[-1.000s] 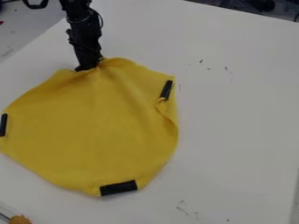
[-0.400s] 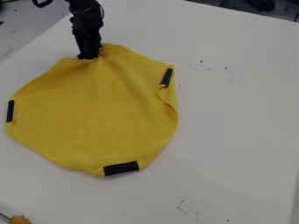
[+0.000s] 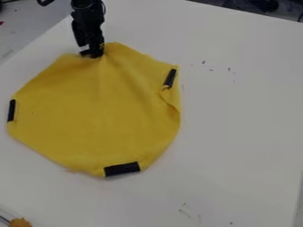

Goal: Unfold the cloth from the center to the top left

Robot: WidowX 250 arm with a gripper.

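Cloth (image 3: 95, 115) bunched near tool (image 3: 93, 53), contact unclear; arm (image 3: 87, 20) cut off above.

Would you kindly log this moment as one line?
gripper at top edge of yellow cloth | cloth mostly spread, small fold at right | black strips along edge
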